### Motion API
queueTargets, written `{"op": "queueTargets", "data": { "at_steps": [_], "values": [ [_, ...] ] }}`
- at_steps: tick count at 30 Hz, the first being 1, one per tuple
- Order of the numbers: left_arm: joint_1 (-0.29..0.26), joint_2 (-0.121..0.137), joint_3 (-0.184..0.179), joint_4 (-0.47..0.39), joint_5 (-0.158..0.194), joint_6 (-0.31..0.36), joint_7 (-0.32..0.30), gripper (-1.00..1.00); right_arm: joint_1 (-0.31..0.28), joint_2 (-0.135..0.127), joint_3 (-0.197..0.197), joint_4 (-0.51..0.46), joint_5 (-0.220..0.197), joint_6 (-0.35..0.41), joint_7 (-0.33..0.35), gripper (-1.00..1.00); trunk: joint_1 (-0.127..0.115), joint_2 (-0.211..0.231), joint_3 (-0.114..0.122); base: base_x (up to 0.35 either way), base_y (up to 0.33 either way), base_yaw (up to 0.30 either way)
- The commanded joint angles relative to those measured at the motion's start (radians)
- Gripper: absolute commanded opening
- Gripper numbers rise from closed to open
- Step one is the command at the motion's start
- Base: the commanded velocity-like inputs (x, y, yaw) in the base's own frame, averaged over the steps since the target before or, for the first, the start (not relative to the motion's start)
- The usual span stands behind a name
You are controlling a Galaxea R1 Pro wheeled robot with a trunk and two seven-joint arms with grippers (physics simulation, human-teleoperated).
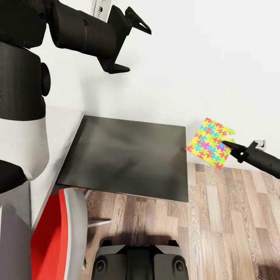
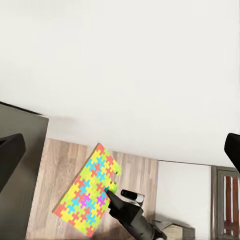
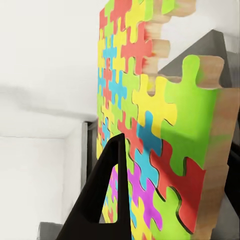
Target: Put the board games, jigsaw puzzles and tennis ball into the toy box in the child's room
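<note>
Beyond the dark table (image 1: 128,159), over the floor (image 1: 233,221), your right gripper (image 1: 227,144) pinches one puzzle (image 1: 209,143) by its edge; your left gripper (image 1: 130,42) hangs spread and empty, well apart.

Jigsaw puzzle (image 3: 150,130): glossy multicoloured printed face, raw pale wood edges.
Right gripper (image 1: 229,146): matt black plastic fingers.
Table top (image 1: 128,155): dark grey, smooth, faint satin sheen.
Floor (image 1: 233,225): wood planks, grained, low gloss.
Chair (image 1: 50,237): red, smooth seat.
Wall (image 1: 202,58): white, matt.
</note>
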Motion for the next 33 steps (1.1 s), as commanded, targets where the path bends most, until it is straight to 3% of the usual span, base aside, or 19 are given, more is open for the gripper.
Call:
{"op": "queueTargets", "data": {
  "at_steps": [1, 4, 8, 13, 16, 17, 21, 25, 26, 33],
  "values": [
    [0.008, 0.0, -0.001, -0.005, 0.002, 0.01, 0.005, 1.0, 0.007, -0.001, -0.001, -0.014, 0.008, 0.004, 0.01, -1.0, 0.001, -0.001, 0.0, 0.0, 0.0, -0.178],
    [0.031, -0.001, 0.0, -0.016, 0.001, 0.01, 0.005, 1.0, 0.023, -0.002, 0.0, -0.042, -0.005, 0.004, 0.01, -1.0, 0.001, -0.001, 0.005, 0.0, 0.0, -0.167],
    [0.072, -0.003, 0.003, -0.037, 0.001, 0.012, 0.006, 1.0, 0.058, -0.006, 0.003, -0.095, -0.055, 0.004, 0.01, -1.0, 0.001, -0.001, 0.011, 0.0, 0.0, -0.15],
    [0.087, -0.011, 0.002, -0.044, 0.001, 0.011, 0.008, 1.0, 0.08, -0.019, 0.005, -0.136, -0.096, 0.004, 0.009, -1.0, 0.001, -0.001, 0.018, 0.0, 0.0, -0.139],
    [0.104, -0.045, -0.004, -0.048, 0.002, 0.011, 0.01, 1.0, 0.094, -0.048, 0.026, -0.176, -0.134, 0.004, 0.009, -1.0, 0.001, -0.001, 0.022, 0.0, 0.0, -0.123],
    [0.104, -0.045, -0.004, -0.048, 0.002, 0.011, 0.01, 1.0, 0.094, -0.048, 0.026, -0.176, -0.134, 0.004, 0.009, -1.0, 0.001, -0.001, 0.024, 0.0, 0.0, -0.108],
    [0.139, -0.103, -0.03, -0.051, 0.002, 0.01, 0.012, 1.0, 0.103, -0.087, 0.071, -0.22, -0.184, 0.004, 0.009, -1.0, 0.001, -0.001, 0.027, 0.0, 0.0, -0.064],
    [0.157, -0.122, -0.051, -0.052, 0.001, 0.01, 0.011, 1.0, 0.106, -0.094, 0.085, -0.233, -0.204, 0.004, 0.009, -1.0, 0.001, -0.001, 0.029, 0.0, 0.0, -0.034],
    [0.172, -0.134, -0.075, -0.052, 0.001, 0.01, 0.011, 1.0, 0.111, -0.098, 0.094, -0.241, -0.218, 0.004, 0.01, -1.0, 0.001, -0.001, 0.029, 0.0, 0.0, -0.018],
    [0.217, -0.15, -0.116, -0.053, 0.0, 0.01, 0.009, 1.0, 0.149, -0.104, 0.1, -0.255, -0.235, 0.004, 0.016, -1.0, 0.001, -0.001, 0.03, 0.0, 0.0, -0.011]
  ]
}}
